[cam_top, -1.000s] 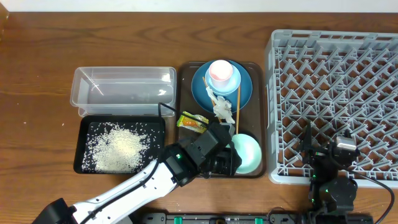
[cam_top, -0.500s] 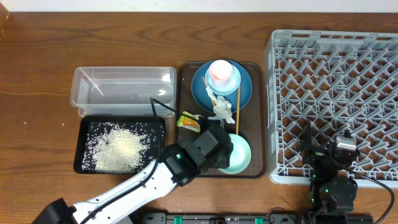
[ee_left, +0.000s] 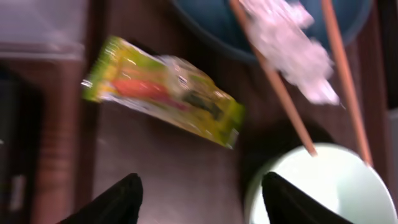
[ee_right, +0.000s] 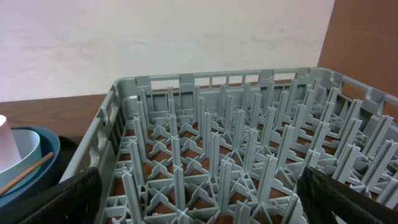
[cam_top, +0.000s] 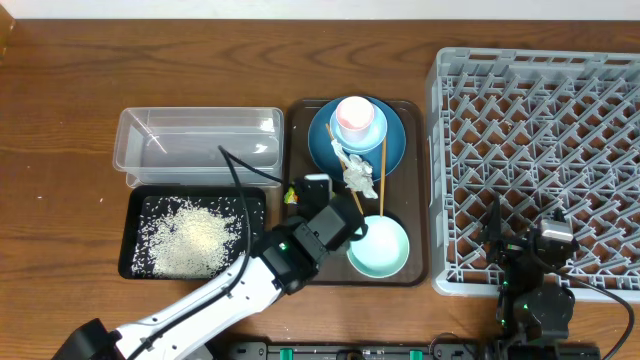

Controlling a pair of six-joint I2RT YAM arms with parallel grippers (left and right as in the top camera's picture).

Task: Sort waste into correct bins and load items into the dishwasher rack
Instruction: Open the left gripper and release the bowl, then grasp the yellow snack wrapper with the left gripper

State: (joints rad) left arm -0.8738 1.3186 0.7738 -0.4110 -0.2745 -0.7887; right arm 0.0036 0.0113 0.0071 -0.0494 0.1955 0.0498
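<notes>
Left wrist view: one yellow-green snack wrapper (ee_left: 165,91) lies flat on the brown serving tray (ee_left: 155,168), just ahead of the left gripper (ee_left: 200,198), whose jaws stand apart, holding nothing. Near it sits one empty mint bowl (ee_left: 326,186). The blue plate-bowl (cam_top: 345,150) carries one pink cup (cam_top: 356,117), one crumpled tissue (ee_left: 292,46) and two chopsticks (ee_left: 277,87). Overhead, the gripper hides most of the wrapper. Rice grains (cam_top: 190,238) cover the black tray (cam_top: 126,240); the clear tub (cam_top: 200,150) and dishwasher rack (cam_top: 540,120) are empty. The right gripper (ee_right: 202,208) gapes wide at the rack's edge.
</notes>
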